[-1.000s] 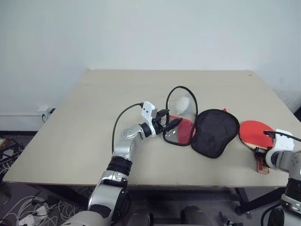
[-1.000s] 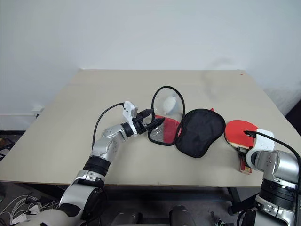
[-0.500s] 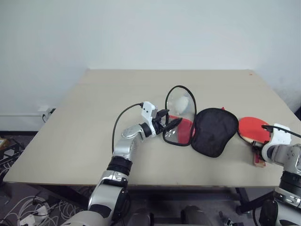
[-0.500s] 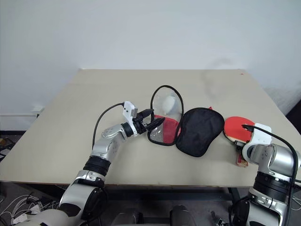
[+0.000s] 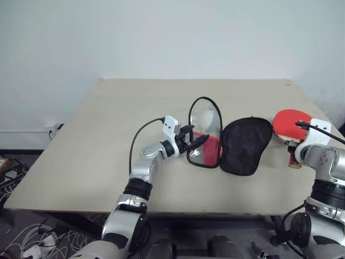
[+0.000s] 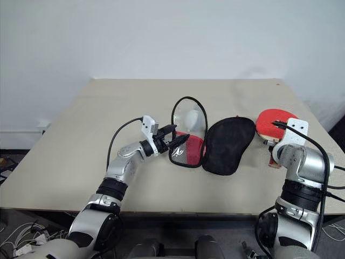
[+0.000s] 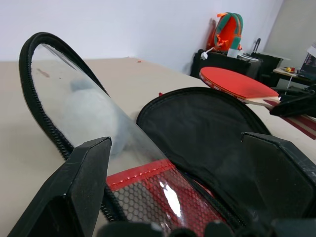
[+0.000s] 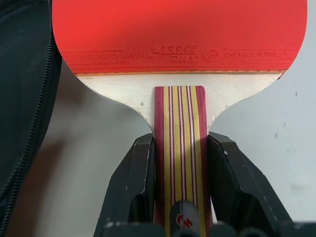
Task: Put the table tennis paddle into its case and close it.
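The table tennis paddle (image 8: 178, 44), red-faced with a striped wooden handle, is clamped by the right end effector (image 8: 178, 163); the left end effector (image 5: 193, 143) is spread wide, empty.

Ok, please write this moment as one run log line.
right end effector: shut on paddle handle | left end effector: open at case | case: unzipped

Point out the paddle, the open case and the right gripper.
paddle (image 5: 288, 120): left eye view, on its red rubber face.
case (image 5: 245, 145): left eye view, on the black inside of the flap lying flat.
right gripper (image 8: 178, 190): right wrist view, between its fingertips, on the handle.
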Robot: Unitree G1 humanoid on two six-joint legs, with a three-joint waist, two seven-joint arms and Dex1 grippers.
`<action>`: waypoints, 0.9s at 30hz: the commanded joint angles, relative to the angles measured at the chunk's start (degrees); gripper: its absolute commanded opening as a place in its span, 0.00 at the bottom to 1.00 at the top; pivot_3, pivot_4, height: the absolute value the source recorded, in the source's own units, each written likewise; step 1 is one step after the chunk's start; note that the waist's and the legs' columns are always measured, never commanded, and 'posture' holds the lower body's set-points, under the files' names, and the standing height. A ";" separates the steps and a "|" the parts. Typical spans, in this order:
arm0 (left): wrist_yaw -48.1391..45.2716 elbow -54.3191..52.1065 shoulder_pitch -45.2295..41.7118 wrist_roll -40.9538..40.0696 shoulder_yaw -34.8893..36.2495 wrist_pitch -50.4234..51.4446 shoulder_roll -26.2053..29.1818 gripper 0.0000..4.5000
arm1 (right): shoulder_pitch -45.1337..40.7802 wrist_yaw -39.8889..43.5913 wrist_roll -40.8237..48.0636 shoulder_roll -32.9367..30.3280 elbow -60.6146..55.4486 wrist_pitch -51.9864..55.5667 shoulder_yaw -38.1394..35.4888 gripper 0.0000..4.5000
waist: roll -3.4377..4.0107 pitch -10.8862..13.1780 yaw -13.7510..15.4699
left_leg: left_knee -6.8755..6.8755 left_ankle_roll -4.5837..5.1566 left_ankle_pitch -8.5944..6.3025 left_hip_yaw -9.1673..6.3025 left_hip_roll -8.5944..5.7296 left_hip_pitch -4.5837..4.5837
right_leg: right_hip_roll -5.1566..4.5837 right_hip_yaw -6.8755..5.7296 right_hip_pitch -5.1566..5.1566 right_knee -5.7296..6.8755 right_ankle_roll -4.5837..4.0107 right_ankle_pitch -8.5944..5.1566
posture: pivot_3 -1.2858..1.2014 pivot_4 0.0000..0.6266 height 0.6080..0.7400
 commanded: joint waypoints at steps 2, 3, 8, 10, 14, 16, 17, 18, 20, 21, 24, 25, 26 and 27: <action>0.24 -0.91 -1.86 0.06 0.43 -1.22 -0.16 1.00 | -3.98 -2.27 -1.39 -0.51 0.45 -4.72 0.39 0.25 | 0.00 0.00 0.00 | -0.02 0.00 0.00 -0.01 0.00 -0.01 | 0.00 0.00 -0.01 0.00 0.00 0.00 | 0.52 0.00 1.00; 0.24 -0.93 -1.83 0.06 0.42 -1.23 -0.17 1.00 | -4.44 -2.75 -1.53 -0.55 1.14 -5.45 0.53 0.25 | 0.01 0.00 -0.01 | -0.03 0.00 0.00 -0.01 0.00 -0.01 | 0.00 0.00 -0.01 0.00 0.00 0.00 | 0.52 0.00 1.00; 0.30 -0.74 -1.96 0.08 0.43 -1.28 -0.20 1.00 | -5.99 -3.51 -1.32 -0.60 2.93 -6.95 0.81 0.25 | 0.02 0.00 0.00 | -0.04 0.00 0.00 -0.02 0.00 -0.02 | 0.00 0.00 -0.03 0.00 0.00 0.00 | 0.52 0.00 1.00; 0.29 -0.58 -2.10 0.09 0.43 -1.33 -0.20 1.00 | -6.55 -3.51 -1.20 -0.34 2.88 -6.83 1.08 0.25 | 0.02 0.00 -0.02 | -0.04 0.00 0.00 -0.01 0.00 -0.02 | 0.00 0.00 -0.03 0.00 0.00 0.00 | 0.52 0.00 1.00; 0.25 -0.07 -2.49 0.08 0.48 -1.56 -0.21 1.00 | -8.00 -4.09 -0.41 2.05 0.65 -3.55 0.20 0.25 | 0.04 -0.02 -0.07 | -0.05 0.01 0.00 -0.01 0.00 -0.01 | 0.00 0.00 -0.04 0.01 0.00 0.00 | 0.52 0.00 1.00; 0.22 0.23 -2.67 0.10 0.48 -1.72 -0.25 1.00 | -8.69 -4.84 -0.35 4.56 -1.57 -0.39 -0.23 0.25 | 0.06 -0.02 -0.13 | -0.05 0.01 0.00 -0.01 0.00 -0.01 | 0.00 0.01 -0.04 0.03 0.00 0.01 | 0.52 0.00 1.00; 0.21 0.32 -2.72 0.10 0.48 -1.78 -0.27 1.00 | -8.90 -5.17 -0.44 5.58 -2.45 0.86 -0.44 0.25 | 0.07 -0.03 -0.14 | -0.06 0.01 0.01 -0.02 0.01 -0.01 | 0.00 0.00 -0.05 0.04 0.00 0.01 | 0.52 0.00 1.00; 0.20 0.51 -2.82 0.11 0.48 -1.90 -0.33 1.00 | -9.07 -5.89 -0.75 7.39 -3.75 2.42 -0.68 0.25 | 0.07 -0.03 -0.12 | -0.06 0.01 0.01 -0.02 0.01 -0.01 | 0.00 0.01 -0.07 0.06 0.00 0.01 | 0.52 0.00 1.00; 0.20 0.95 -3.07 0.12 0.45 -2.17 -0.51 1.00 | -9.39 -7.27 -1.46 10.78 -5.90 4.98 -1.18 0.25 | 0.08 -0.03 -0.04 | -0.06 0.01 0.01 -0.04 0.01 -0.02 | 0.01 0.00 -0.08 0.08 0.00 0.01 | 0.52 0.00 1.00; 0.18 1.05 -3.14 0.12 0.42 -2.27 -0.60 1.00 | -9.59 -8.07 -1.91 12.60 -7.02 6.14 -1.64 0.25 | 0.09 -0.04 -0.03 | -0.07 0.01 0.01 -0.05 0.01 -0.02 | 0.01 -0.01 -0.09 0.08 0.00 0.01 | 0.52 0.00 1.00; 0.16 1.44 -3.37 0.15 0.34 -2.56 -0.85 1.00 | -10.27 -10.29 -3.35 16.64 -9.27 8.73 -3.13 0.25 | 0.10 -0.04 0.06 | -0.07 0.01 0.01 -0.06 0.00 -0.07 | 0.00 -0.02 -0.13 0.08 0.01 0.01 | 0.52 0.00 1.00; 0.15 1.54 -3.41 0.17 0.33 -2.65 -0.92 1.00 | -10.51 -11.01 -3.97 17.83 -9.91 9.50 -3.49 0.25 | 0.11 -0.04 0.11 | -0.06 0.01 0.01 -0.08 0.00 -0.10 | 0.00 -0.03 -0.14 0.08 0.01 0.01 | 0.52 0.00 1.00; 0.13 1.61 -3.44 0.18 0.30 -2.73 -0.97 1.00 | -10.70 -11.55 -4.52 18.74 -10.41 10.26 -3.59 0.25 | 0.12 -0.04 0.13 | -0.05 0.01 0.01 -0.10 0.00 -0.12 | 0.00 -0.04 -0.16 0.08 0.01 0.01 | 0.52 0.00 1.00; 0.10 1.65 -3.46 0.15 0.30 -2.77 -1.03 1.00 | -10.83 -12.07 -5.09 19.63 -10.90 10.88 -3.58 0.25 | 0.12 -0.05 0.12 | -0.04 0.01 0.01 -0.10 -0.01 -0.15 | 0.00 -0.05 -0.19 0.08 0.01 0.02 | 0.52 0.00 1.00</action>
